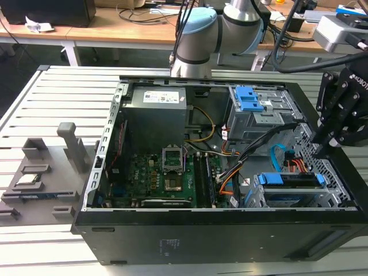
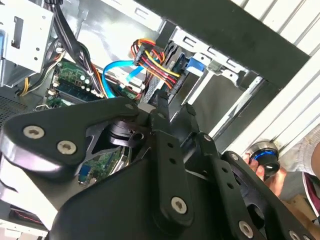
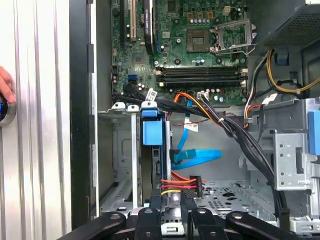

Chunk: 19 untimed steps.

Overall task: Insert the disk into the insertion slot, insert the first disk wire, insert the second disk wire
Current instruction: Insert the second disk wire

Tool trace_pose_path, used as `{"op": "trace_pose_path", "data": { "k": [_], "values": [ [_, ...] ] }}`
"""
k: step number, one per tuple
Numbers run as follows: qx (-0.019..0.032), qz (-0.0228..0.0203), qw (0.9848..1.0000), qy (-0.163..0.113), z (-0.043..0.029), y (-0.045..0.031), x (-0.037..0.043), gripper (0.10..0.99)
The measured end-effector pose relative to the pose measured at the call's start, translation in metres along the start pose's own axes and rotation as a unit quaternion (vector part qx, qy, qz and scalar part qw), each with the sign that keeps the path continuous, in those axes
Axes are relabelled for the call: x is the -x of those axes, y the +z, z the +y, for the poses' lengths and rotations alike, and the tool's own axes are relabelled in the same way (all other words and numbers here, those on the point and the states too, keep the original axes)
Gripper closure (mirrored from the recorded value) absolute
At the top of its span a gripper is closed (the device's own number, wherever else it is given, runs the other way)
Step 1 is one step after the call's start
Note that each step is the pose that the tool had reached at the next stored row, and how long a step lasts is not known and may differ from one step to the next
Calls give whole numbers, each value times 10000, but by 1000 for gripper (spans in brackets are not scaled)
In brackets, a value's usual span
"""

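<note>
The disk point(image 1: 290, 180) in its blue carrier sits inside the insertion slot point(image 1: 330, 198), the silver perforated cage at the case's corner on the exterior view's right. In the first wrist view the disk point(image 3: 151, 134) stands edge-on in the slot point(image 3: 120, 165). The light-blue second disk wire point(image 3: 197, 157) curves to a black plug against the disk's rear. Below it, red, orange and yellow wires point(image 3: 180, 184) also reach the disk. My gripper point(image 3: 170, 197) hovers just behind these wires, open by a narrow gap with nothing clamped; it also shows in the second wrist view point(image 2: 176, 104) and the exterior view point(image 1: 322, 146).
A grey cage with blue pull tabs point(image 1: 253, 103) stands behind the slot. A thick black cable point(image 3: 250, 145) crosses the bay beside the wires. The motherboard point(image 1: 161, 172) fills the case's middle. A person's hand point(image 3: 4, 90) rests on a round device outside the case wall.
</note>
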<state>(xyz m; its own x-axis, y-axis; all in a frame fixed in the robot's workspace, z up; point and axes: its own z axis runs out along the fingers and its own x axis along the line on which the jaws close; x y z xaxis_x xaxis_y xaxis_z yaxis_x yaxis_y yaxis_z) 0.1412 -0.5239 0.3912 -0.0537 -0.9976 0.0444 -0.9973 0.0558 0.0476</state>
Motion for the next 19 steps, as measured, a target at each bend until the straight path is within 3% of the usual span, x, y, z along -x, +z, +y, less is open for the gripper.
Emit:
{"op": "trace_pose_path", "data": {
  "k": [6,10,16,18,19],
  "values": [
    [0,1,10000,0,241,133,70,784],
    [-1,22,10000,2,346,189,66,784],
    [-2,40,10000,0,378,217,63,784],
    [-2,41,10000,0,378,217,63,867],
    [-2,41,10000,0,378,217,63,867]
  ]
}}
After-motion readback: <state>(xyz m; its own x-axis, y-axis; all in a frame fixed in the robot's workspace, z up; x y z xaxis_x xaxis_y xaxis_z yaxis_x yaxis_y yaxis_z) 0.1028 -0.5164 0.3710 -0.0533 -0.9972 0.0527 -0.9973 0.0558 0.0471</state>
